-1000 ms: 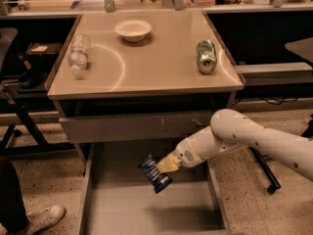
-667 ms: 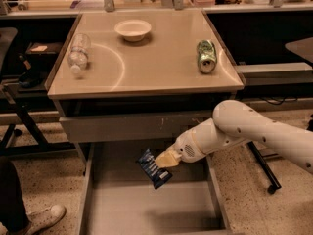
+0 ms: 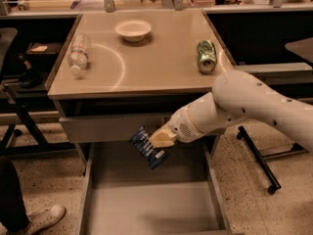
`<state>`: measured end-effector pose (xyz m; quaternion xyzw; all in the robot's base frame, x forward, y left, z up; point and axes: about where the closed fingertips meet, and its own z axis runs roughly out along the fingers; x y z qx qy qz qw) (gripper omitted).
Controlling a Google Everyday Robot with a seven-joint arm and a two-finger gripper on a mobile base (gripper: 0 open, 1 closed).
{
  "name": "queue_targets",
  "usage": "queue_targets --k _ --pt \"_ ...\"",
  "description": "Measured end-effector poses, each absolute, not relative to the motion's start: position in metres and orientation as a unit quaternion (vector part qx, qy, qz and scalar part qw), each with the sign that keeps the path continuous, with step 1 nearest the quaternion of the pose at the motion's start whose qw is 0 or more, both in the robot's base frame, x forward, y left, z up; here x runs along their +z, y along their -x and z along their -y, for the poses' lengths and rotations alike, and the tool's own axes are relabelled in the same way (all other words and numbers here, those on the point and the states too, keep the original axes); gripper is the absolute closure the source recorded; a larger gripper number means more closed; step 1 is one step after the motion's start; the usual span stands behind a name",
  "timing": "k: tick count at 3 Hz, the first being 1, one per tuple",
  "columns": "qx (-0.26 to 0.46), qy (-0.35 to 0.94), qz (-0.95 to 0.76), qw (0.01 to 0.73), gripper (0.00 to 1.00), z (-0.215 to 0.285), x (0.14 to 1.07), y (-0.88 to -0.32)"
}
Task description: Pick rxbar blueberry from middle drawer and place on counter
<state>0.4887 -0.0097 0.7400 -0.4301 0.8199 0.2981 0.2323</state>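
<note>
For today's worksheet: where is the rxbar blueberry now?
In the camera view, the rxbar blueberry hangs mid-frame in the claw, above the open middle drawer and just below the counter edge.

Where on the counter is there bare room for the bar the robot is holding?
The counter is bare across its front-centre, between the water bottle and the green can, in front of the bowl. It is tighter right beside the bottle and the can. The gripper, jaws shut on the rxbar blueberry, is over the middle drawer.
</note>
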Motion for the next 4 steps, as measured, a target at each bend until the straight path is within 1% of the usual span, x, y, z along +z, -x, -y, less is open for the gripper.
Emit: queue_targets --k 2,4 --pt "0.253 0.438 -0.821 0.263 1.00 -0.002 0.808 -0.556" --pt "0.213 0.448 -0.819 0.288 1.00 -0.004 0.875 -0.599"
